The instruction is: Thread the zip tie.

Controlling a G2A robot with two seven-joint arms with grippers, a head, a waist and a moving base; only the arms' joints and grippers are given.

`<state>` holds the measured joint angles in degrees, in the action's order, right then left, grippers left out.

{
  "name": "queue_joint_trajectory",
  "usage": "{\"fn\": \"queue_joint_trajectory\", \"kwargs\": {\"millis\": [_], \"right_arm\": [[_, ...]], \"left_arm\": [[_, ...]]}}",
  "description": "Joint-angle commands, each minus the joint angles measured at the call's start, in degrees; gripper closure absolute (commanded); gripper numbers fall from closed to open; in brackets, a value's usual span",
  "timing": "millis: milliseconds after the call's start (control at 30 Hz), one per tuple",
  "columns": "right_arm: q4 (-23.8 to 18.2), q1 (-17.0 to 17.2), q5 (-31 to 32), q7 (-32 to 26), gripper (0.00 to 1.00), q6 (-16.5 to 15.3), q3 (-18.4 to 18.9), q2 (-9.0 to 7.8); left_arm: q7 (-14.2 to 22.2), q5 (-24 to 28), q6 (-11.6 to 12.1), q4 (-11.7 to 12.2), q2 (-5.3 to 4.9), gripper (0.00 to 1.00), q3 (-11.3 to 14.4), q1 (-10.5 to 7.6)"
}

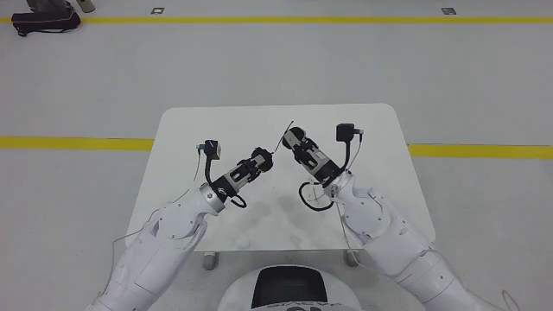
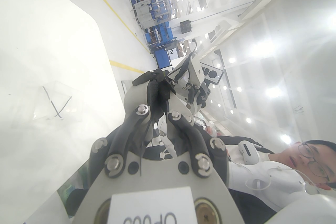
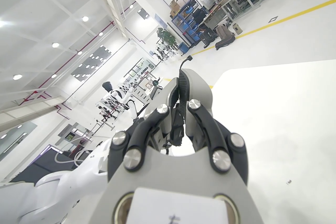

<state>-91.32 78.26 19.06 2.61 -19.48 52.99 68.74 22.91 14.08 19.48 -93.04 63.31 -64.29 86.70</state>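
White table [image 1: 190, 138] holds a clear box [image 2: 56, 101]; left hand [image 2: 157, 95] clenched, right hand [image 3: 181, 86] grips the zip tie [image 3: 187, 59].

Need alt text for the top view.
Two white robot arms meet above the middle of a white rounded-corner table, left gripper and right gripper nearly tip to tip. A thin black zip tie pokes out past the right gripper.
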Motion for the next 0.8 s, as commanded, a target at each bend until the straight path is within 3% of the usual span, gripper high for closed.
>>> {"fn": "queue_joint_trajectory", "kwargs": {"millis": [0, 767], "right_arm": [[0.0, -0.1, 0.1, 0.3, 1.0, 0.0, -0.2, -0.05], [0.0, -0.7, 0.5, 2.8, 1.0, 0.0, -1.8, -1.07]], "left_arm": [[0.0, 0.0, 0.0, 0.0, 0.0, 1.0, 0.0, 0.0], [0.0, 0.0, 0.0, 0.0, 0.0, 1.0, 0.0, 0.0]]}}
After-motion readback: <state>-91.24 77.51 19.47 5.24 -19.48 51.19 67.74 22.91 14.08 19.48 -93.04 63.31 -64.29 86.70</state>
